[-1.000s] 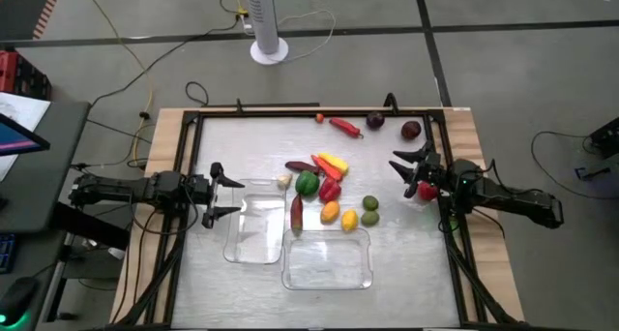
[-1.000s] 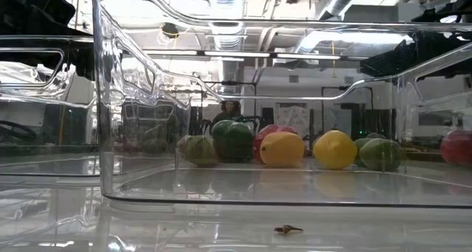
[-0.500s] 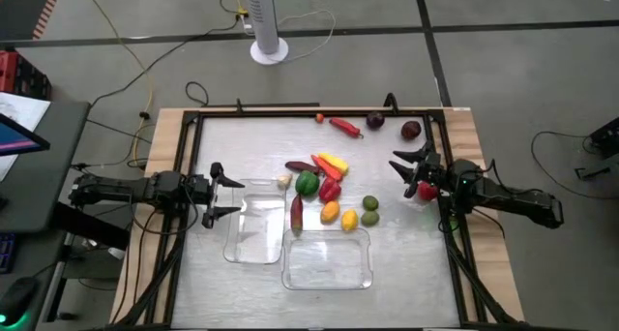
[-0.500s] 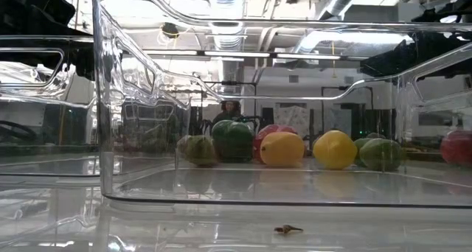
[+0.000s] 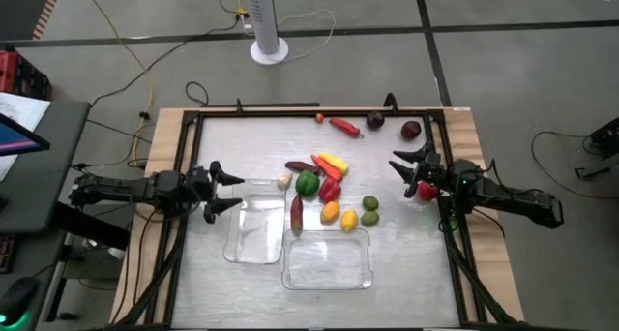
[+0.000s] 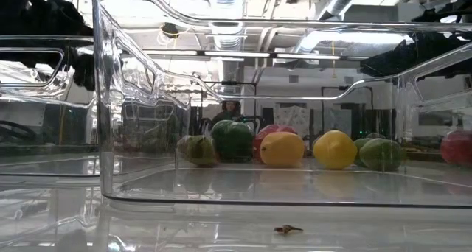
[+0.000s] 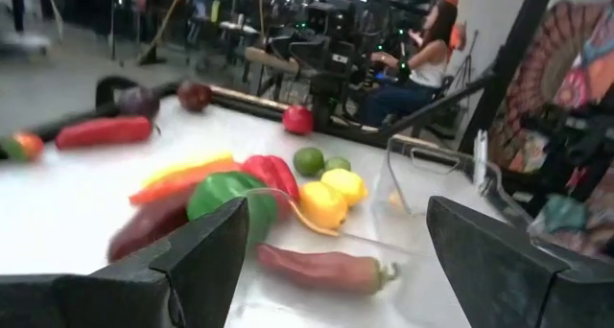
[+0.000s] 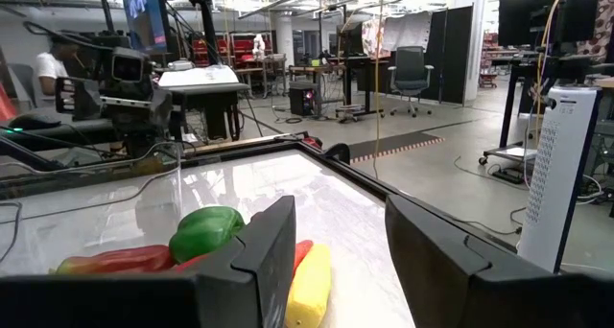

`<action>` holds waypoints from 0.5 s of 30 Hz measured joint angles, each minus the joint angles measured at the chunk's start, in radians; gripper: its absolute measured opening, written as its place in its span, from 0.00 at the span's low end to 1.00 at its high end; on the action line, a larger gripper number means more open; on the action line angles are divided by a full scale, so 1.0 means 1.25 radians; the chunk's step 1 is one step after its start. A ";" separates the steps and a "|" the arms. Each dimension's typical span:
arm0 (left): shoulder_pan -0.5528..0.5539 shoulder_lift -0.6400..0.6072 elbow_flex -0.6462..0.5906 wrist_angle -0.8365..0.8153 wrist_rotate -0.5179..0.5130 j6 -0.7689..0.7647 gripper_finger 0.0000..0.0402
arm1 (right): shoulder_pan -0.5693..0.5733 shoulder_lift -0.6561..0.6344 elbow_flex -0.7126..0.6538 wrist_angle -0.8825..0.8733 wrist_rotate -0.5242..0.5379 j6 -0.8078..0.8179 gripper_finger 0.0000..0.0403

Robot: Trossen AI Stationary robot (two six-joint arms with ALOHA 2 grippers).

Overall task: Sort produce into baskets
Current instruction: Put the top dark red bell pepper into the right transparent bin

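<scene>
At the bench's left edge, left tool (image 5: 221, 190) hovers with fingers spread, pinching nothing, just beside the near-left tub (image 5: 254, 222). Its wrist view looks straight over the central pile of produce: green pepper (image 7: 228, 199), long dark-red chilli (image 7: 321, 267), lemons (image 7: 331, 195).

Right tool (image 5: 408, 173) sits at the bench's right edge, fingers also spread, with a red round piece (image 5: 427, 190) just under or beside its wrist; cannot tell whether they touch. It looks parked.

Step in hand, as I judge it: the opening reach. Both tubs are bare, so no sorting is done yet. The left tool seems poised to go for the pile. The next move calls for crossing above the tub wall, coming down on a piece at the pile's edge, perhaps the garlic (image 5: 283, 180) or the chilli (image 5: 296, 214) lying against the tub, and closing without nudging its neighbours.

Count, from the high view:
- Tubs: two, the left one and a second (image 5: 327, 261) nearer the bench front, touching at a corner.
- Central cluster: about ten pieces, namely garlic, green pepper (image 5: 307, 184), red pepper (image 5: 330, 190), yellow-orange pepper (image 5: 334, 163), a dark purplish long one, the chilli, two lemons, two limes (image 5: 370, 209).
- Far edge: one red chilli (image 5: 344, 127), two dark purple rounds (image 5: 394, 125), one tiny orange-red bit.
- Right edge: the one red round piece.
Roughly fifteen in all; overlaps in the cluster make the tally uncertain.
</scene>
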 joint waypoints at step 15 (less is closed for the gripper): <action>0.000 0.000 0.000 0.012 -0.083 -0.137 0.76 | -0.011 0.000 0.000 0.010 0.007 -0.020 0.47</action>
